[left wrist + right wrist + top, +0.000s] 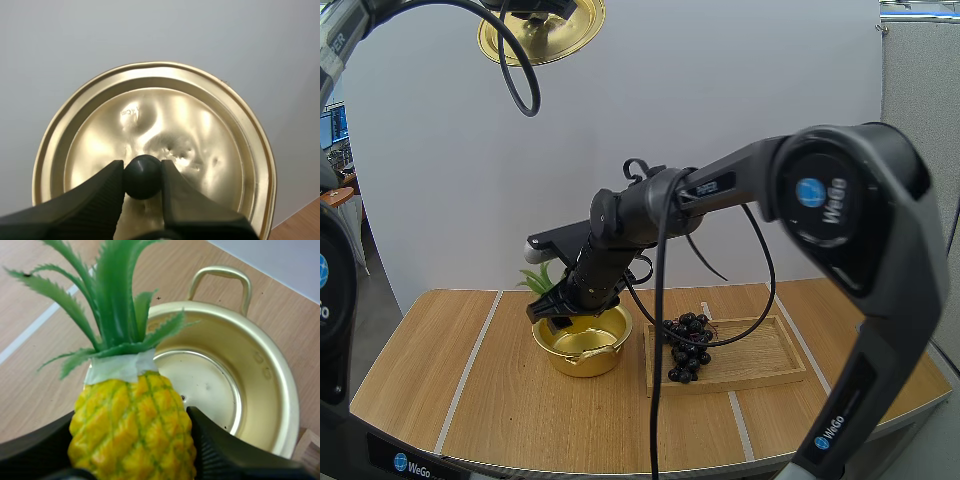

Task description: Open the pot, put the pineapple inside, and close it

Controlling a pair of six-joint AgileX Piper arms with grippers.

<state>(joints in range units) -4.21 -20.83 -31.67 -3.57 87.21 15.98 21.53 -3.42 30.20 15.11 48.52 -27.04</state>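
1. Pale wooden desk (490,400) carried the round gold metal pot (582,358), its lid off and its inside bare. A bunch of dark grapes (688,345) lay on a shallow wooden tray (760,362) just beside it.
2. My left claw (143,182) was clamped on the black ball knob (142,170) of the gold metal lid (200,130). It held the lid high above the desk, well apart from the pot's mouth, which suited this step.
3. My right claw (558,312) gripped the yellow plastic pineapple with green leaves (132,425) across its body, close over the pot's rim rather than its middle.
4. Placing looked like the step in hand. The fruit would need carrying further over the centre so its body cleared the rim, then lowering close to the pot's floor before release — a drop from height could tip so light a pot.
5. The leafy crown was long, so it seemed wise to lay the fruit over until the leaves sat below the rim, or the lid might not seat.
6. Afterwards the right claw would best lift straight up, clear of the pot's loop handle (220,277).
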